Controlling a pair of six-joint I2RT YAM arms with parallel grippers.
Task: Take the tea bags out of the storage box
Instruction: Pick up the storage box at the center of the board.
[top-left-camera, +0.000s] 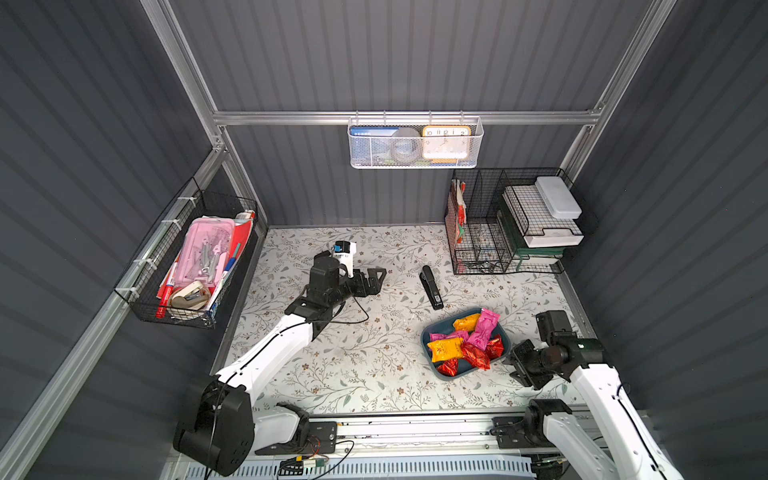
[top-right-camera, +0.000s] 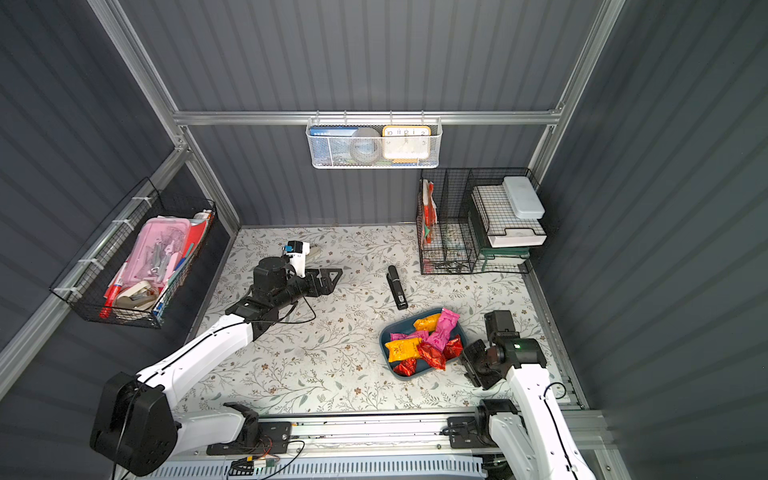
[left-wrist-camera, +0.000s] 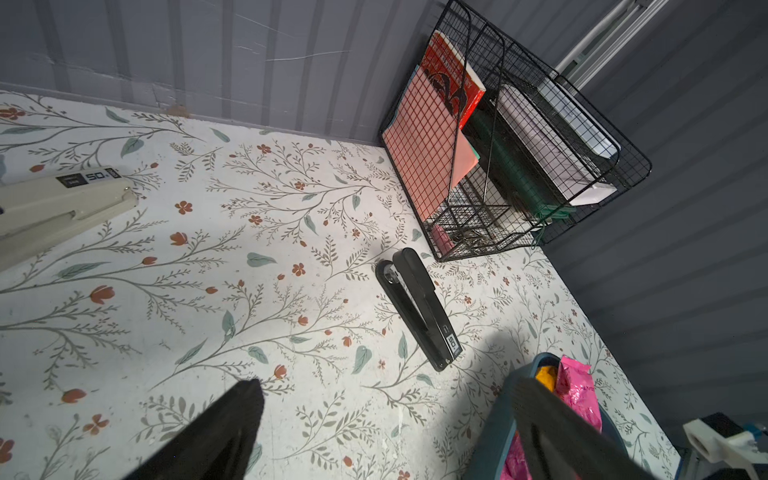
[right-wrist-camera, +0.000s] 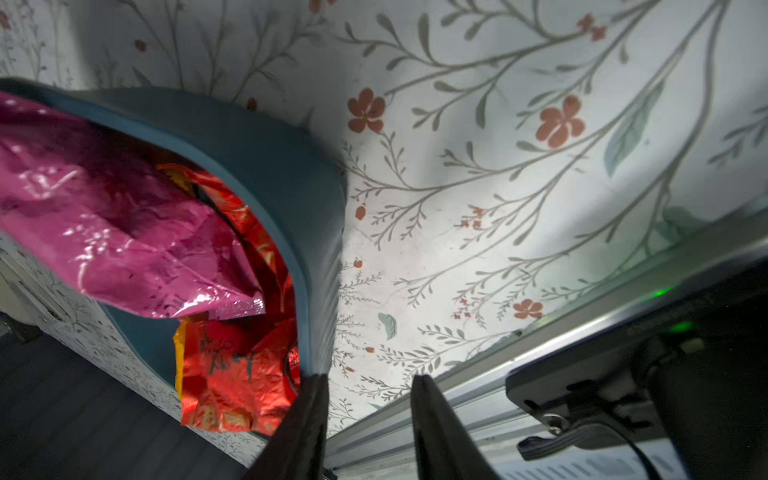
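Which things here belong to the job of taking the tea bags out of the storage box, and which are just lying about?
Belong to the job:
tea bags
box

Just lying about:
black stapler
beige stapler
pink case
clock
wire baskets

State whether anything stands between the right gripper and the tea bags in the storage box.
Only the wall of the storage box: the right gripper sits beside its corner, with the tea bags heaped inside. Nothing else visible intervenes.
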